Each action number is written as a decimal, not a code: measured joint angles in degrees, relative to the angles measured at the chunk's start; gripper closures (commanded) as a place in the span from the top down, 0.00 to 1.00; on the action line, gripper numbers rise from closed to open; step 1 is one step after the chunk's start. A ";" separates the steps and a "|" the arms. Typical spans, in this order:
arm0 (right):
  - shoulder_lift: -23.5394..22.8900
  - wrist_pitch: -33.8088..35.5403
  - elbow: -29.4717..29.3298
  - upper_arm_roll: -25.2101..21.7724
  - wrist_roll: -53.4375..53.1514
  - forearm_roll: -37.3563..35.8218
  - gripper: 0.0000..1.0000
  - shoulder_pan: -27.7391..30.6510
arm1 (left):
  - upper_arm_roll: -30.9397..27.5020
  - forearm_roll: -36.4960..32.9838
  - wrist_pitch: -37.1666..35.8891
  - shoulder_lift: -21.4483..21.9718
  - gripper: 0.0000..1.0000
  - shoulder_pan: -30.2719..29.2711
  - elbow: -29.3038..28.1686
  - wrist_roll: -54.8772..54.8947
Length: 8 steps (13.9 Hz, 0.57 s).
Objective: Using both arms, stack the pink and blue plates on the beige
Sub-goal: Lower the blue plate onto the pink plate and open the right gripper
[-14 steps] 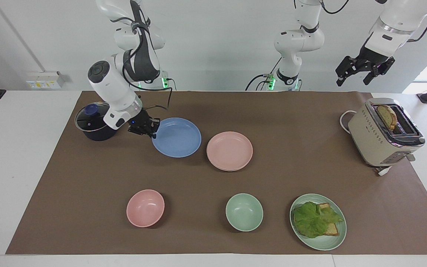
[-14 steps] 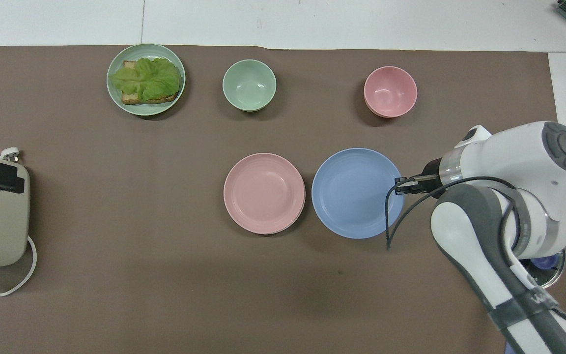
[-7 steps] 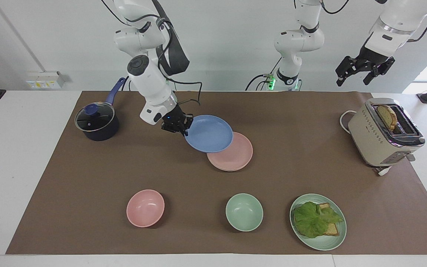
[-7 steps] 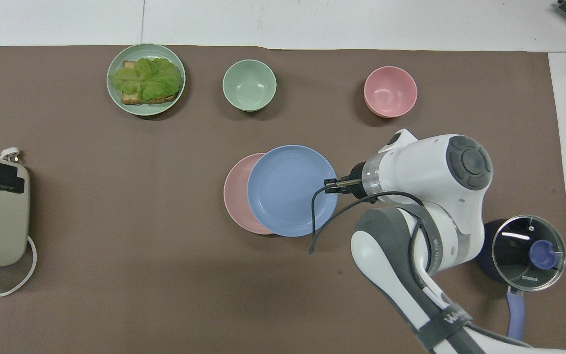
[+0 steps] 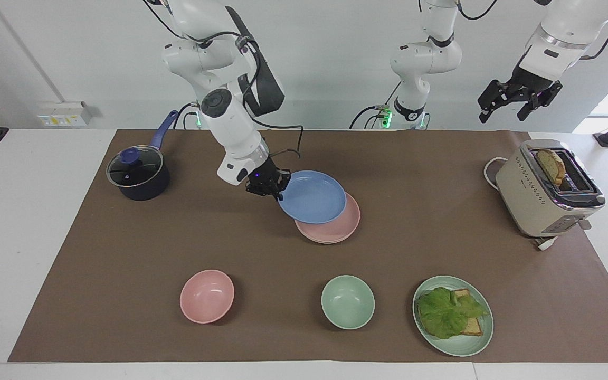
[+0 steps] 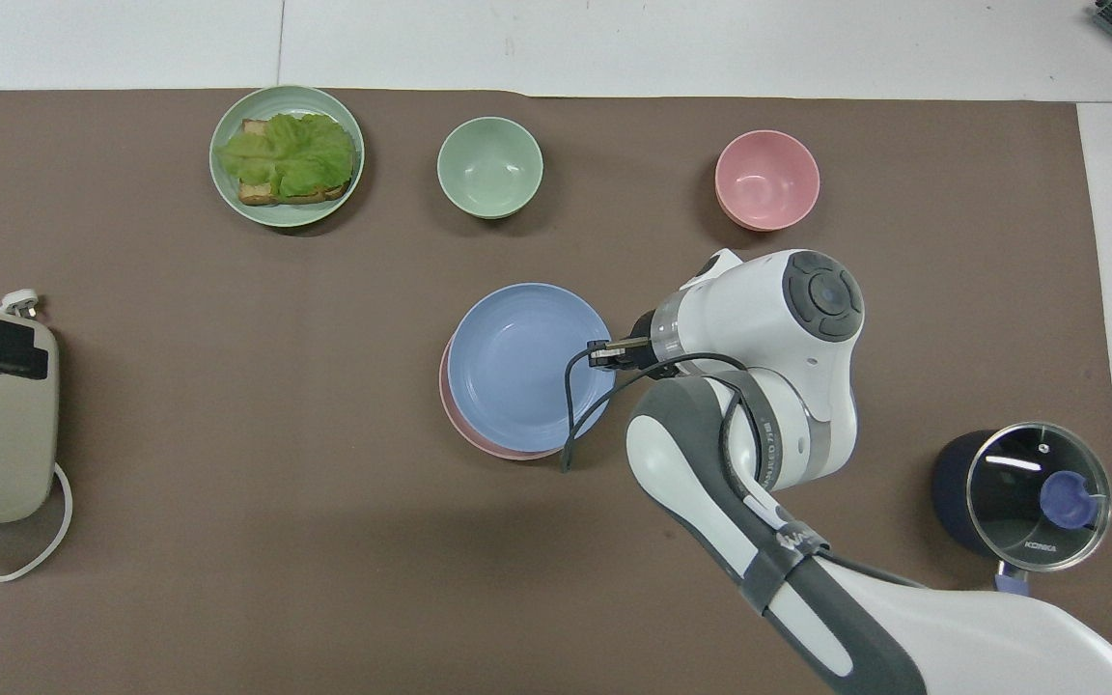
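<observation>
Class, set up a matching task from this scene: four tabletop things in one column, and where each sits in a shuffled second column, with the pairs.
Things:
1. blue plate
2. pink plate
3. bread slice
4. lettuce

Places:
A. in the toaster
B. on the green plate
C. in the right claw
D. under the blue plate

Pairs: 1-C, 2-D, 3-A, 4-B

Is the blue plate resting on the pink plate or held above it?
Held above: right gripper pinches the blue plate, tilted over the pink plate.
</observation>
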<state>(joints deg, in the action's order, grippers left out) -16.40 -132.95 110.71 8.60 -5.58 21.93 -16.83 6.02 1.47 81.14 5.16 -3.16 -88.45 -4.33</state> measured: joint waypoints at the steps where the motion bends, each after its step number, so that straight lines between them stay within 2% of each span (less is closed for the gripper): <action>1: -0.44 0.00 -0.08 0.13 0.00 0.06 0.00 -0.45 | 0.00 0.00 0.00 0.00 1.00 0.00 0.00 0.00; 8: -1.66 0.02 -0.06 0.24 1.34 0.08 0.00 -1.86 | 0.00 0.00 0.00 0.00 1.00 0.00 0.00 0.00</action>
<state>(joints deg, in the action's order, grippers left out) -18.06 -132.93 110.66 8.83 -4.25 22.01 -18.69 6.02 1.47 81.14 5.16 -3.16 -88.45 -4.33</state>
